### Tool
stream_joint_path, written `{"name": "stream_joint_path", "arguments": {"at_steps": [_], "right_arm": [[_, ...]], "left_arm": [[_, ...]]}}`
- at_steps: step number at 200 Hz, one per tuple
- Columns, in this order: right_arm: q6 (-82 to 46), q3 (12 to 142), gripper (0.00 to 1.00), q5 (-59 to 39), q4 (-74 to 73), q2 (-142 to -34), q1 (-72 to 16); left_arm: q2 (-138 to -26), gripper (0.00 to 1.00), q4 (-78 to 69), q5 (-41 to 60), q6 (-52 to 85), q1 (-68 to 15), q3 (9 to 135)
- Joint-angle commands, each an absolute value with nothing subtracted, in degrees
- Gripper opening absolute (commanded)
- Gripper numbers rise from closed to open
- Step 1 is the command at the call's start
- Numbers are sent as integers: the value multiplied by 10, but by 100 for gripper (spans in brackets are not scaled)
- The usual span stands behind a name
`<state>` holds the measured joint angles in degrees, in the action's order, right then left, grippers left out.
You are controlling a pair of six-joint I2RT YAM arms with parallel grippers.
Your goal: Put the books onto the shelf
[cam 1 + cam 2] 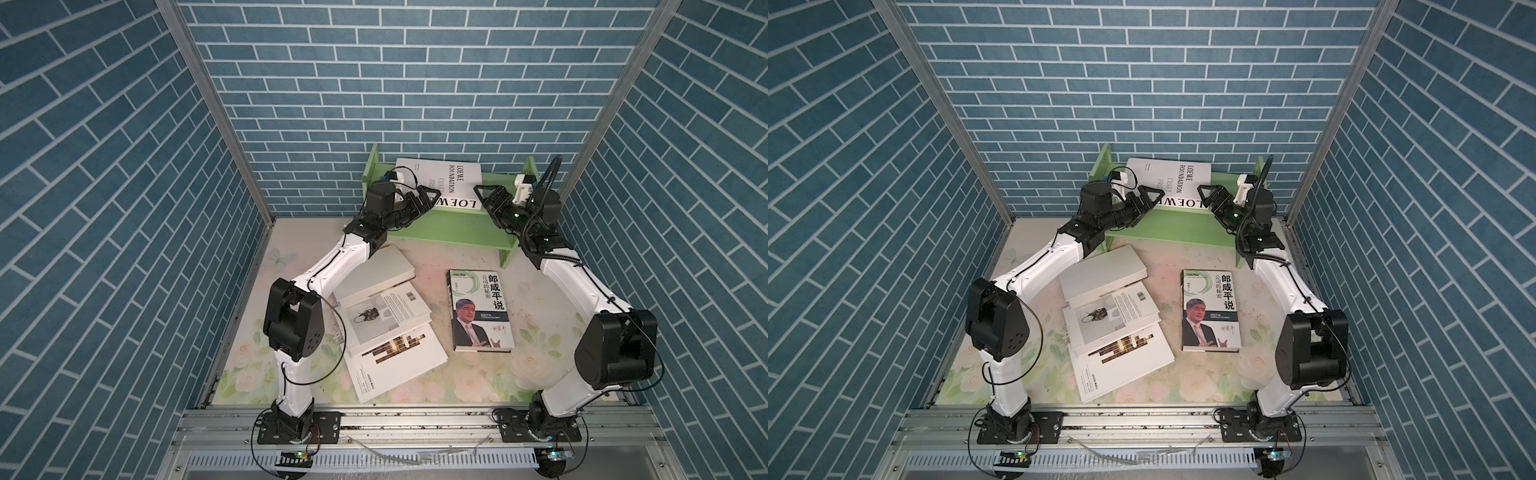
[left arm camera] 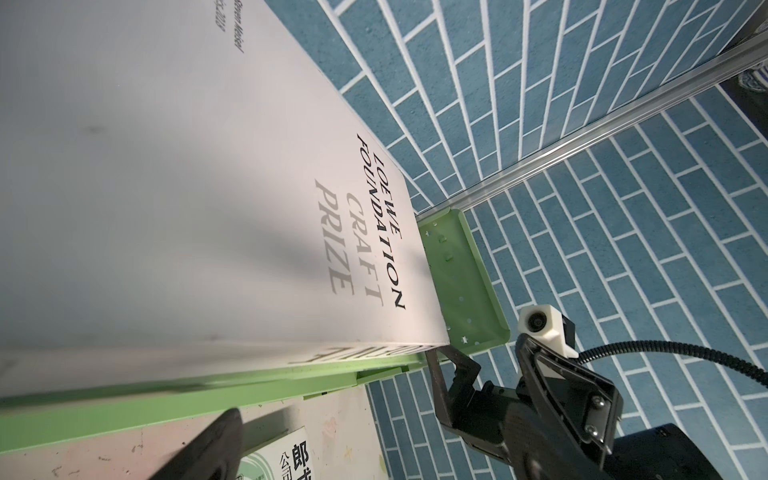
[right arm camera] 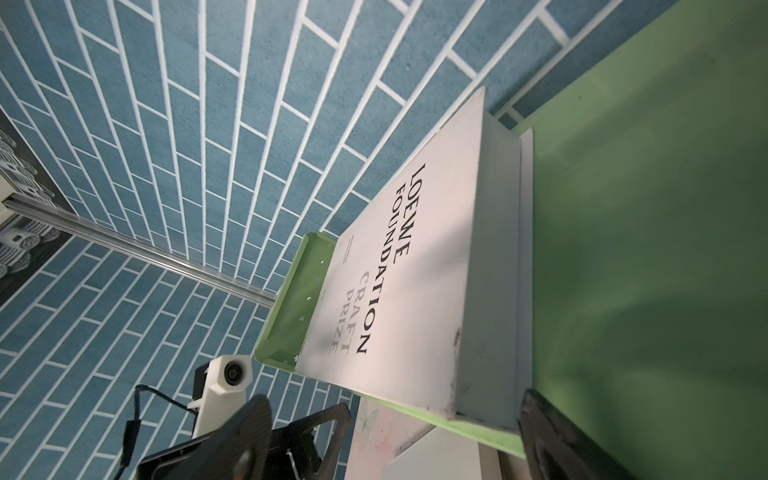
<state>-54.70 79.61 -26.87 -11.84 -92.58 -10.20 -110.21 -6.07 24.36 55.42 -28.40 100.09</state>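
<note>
A white LOEWE book (image 1: 444, 176) (image 1: 1173, 176) lies flat on the upper tier of the light green shelf (image 1: 449, 232) (image 1: 1167, 228) with its spine facing the front. My left gripper (image 1: 433, 195) is open at the spine's left end. My right gripper (image 1: 482, 195) is open at its right end. In the right wrist view the book's lower corner (image 3: 478, 395) sits between the spread fingers (image 3: 249, 432), unclamped. On the table lie a portrait book (image 1: 480, 309), a plain white book (image 1: 390, 266) and two overlapping white books (image 1: 386, 332).
Blue brick-pattern walls with aluminium posts (image 1: 216, 108) close in three sides. The shelf's upright side panels (image 2: 461, 282) flank both grippers. The floral tabletop (image 1: 478, 374) ends at a metal rail (image 1: 415, 419) that carries both arm bases.
</note>
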Motion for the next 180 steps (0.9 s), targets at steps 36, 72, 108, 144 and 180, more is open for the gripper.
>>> {"name": "stream_joint_path", "arguments": {"at_steps": [36, 72, 108, 144, 180], "right_arm": [[-434, 851, 93, -278, -30, -912, -104], [-424, 853, 94, -278, -28, -915, -104], [-412, 864, 94, -273, -17, -923, -105], [-392, 878, 94, -275, 0, -930, -108], [-384, 885, 94, -302, -6, -945, -112]], "left_arm": [[-979, 100, 0, 186, 440, -282, 941], [-936, 99, 85, 90, 346, -274, 935], [-947, 100, 93, 69, 317, -244, 945], [-985, 100, 87, 101, 313, -218, 974], [-1014, 100, 68, 127, 304, -216, 1000]]}}
